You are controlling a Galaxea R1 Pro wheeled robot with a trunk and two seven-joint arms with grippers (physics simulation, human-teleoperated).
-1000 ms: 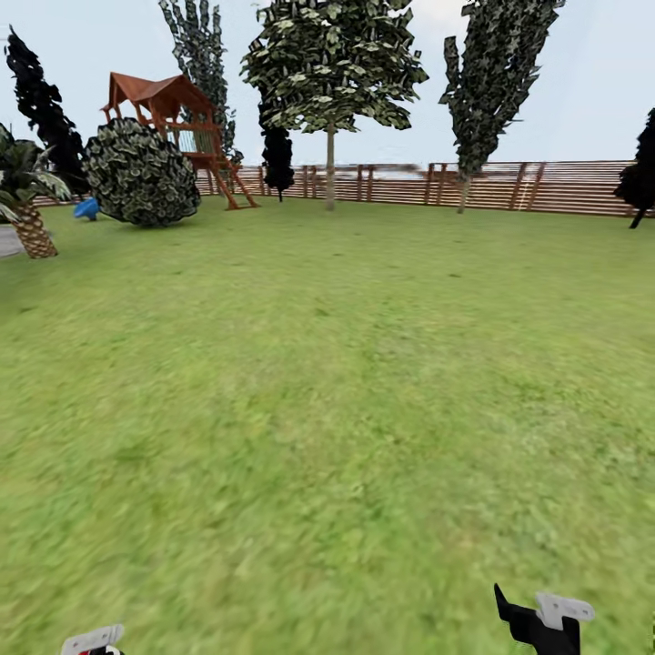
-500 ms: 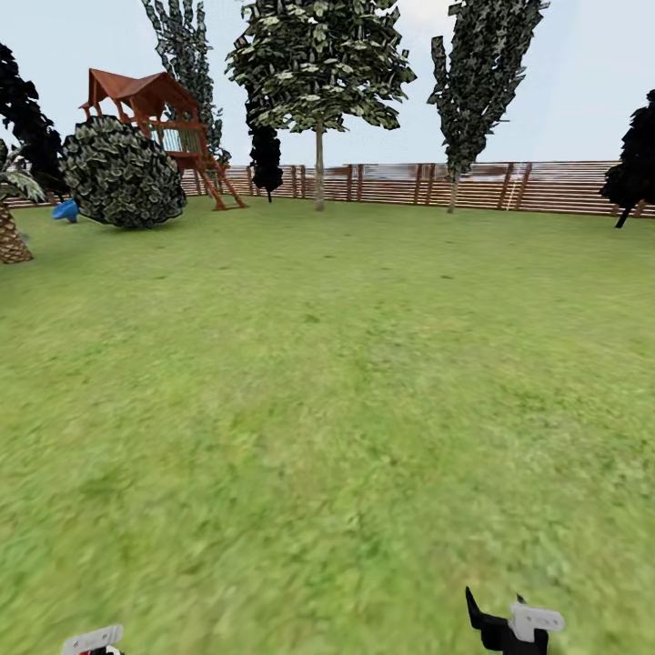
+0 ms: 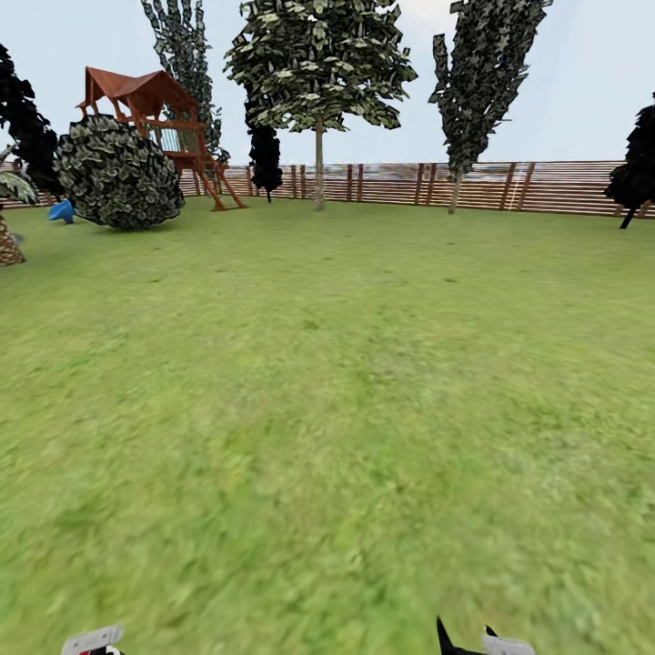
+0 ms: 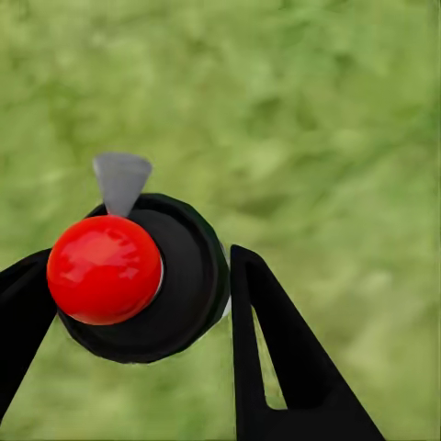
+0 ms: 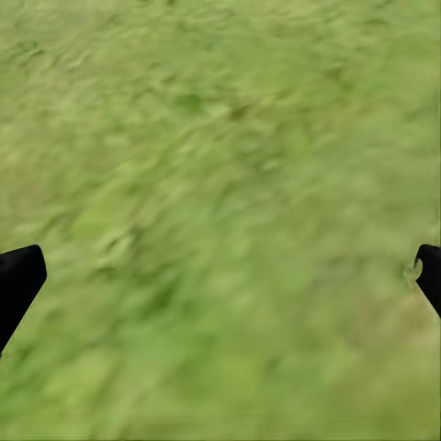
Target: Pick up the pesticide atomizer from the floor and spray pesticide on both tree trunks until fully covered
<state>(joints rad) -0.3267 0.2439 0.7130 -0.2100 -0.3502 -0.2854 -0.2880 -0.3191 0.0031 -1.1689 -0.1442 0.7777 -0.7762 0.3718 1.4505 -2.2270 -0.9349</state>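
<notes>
In the left wrist view my left gripper (image 4: 138, 280) is shut on the pesticide atomizer (image 4: 188, 276), whose round dark body carries a red knob and a grey nozzle, hanging over the grass floor (image 4: 331, 119). A white tip of that gripper (image 3: 91, 639) peeks in at the head view's lower left. My right gripper (image 5: 220, 276) is open above bare grass, and its fingers (image 3: 478, 644) show at the head view's lower edge. Two trees with pale trunks (image 3: 318, 164) (image 3: 452, 193) stand far off by the fence. No pesticide speckles are visible.
A brown slat fence (image 3: 546, 186) closes the lawn's far side. At the far left stand a wooden play tower (image 3: 150, 100), a round bush (image 3: 118, 173), a blue object (image 3: 62, 211) and a palm (image 3: 9, 241). Black-leaved trees (image 3: 266, 155) (image 3: 634, 173) flank the fence. Open lawn (image 3: 327, 364) lies between.
The camera has turned a little, shifting the scenery leftward. My right gripper has sunk lower and to the left in the head view, now only its tips showing.
</notes>
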